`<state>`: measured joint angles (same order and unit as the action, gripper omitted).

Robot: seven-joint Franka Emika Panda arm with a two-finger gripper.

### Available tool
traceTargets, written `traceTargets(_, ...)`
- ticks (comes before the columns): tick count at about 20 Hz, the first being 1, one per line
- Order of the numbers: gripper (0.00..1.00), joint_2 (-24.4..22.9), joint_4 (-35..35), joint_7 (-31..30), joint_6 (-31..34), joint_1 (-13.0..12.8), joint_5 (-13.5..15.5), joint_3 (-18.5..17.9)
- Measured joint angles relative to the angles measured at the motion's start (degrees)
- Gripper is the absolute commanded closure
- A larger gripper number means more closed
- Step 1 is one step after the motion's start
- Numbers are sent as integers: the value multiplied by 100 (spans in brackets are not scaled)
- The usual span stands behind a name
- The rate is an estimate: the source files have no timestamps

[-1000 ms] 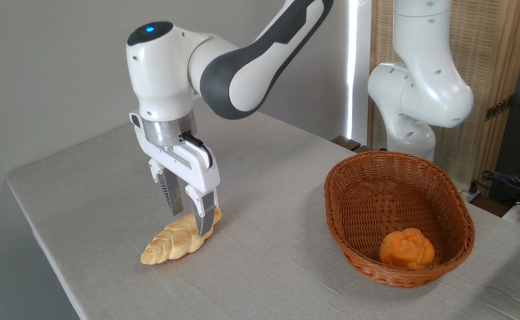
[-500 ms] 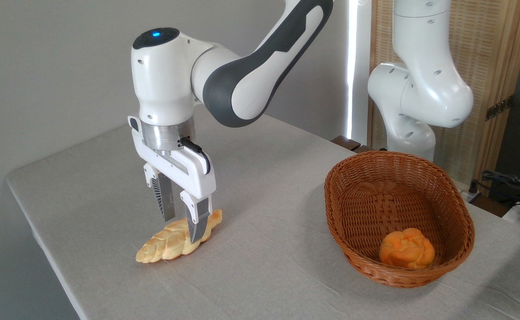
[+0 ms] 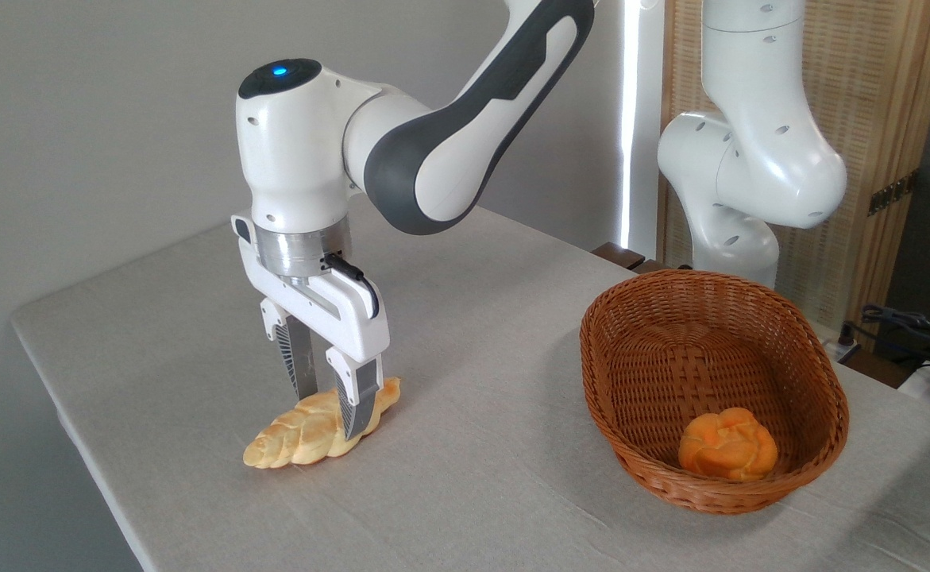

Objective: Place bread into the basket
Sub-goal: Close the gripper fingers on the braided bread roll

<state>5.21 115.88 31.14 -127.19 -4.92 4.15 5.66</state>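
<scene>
Since half a second ago the gripper (image 3: 336, 411) has barely shifted; fingers (image 3: 357, 401) open around the bread (image 3: 306, 433), which lies on the table (image 3: 472, 477), left of the basket (image 3: 814, 373). Basket holds one round orange bun (image 3: 727, 454).

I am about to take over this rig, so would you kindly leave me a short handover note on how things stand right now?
Gripper: pointing down, its fingers straddling the braided loaf on either side, near its middle. They are open, not clamped on it.
Braided loaf: on the table, left of the wicker basket and well apart from it; no lift visible.
Wicker basket: upright at the right, holding one round orange bun near its front end.
Done: gripper set over the loaf.
Left: close the fingers on the loaf, lift, carry right, and release the loaf into the basket's free space beside the bun.
</scene>
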Motion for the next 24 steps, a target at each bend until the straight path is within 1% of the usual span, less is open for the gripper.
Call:
traceTargets(1, 71, 1, 1, 0, 0, 3, 0, -4)
traceTargets(2, 80, 2, 2, 0, 0, 6, 0, -7)
traceTargets(3, 86, 4, 3, 0, 0, 7, 0, -9)
traceTargets(7, 90, 14, 10, 1, 0, 10, -4, -15)
traceTargets(24, 92, -20, -21, 1, 57, 16, -4, -60)
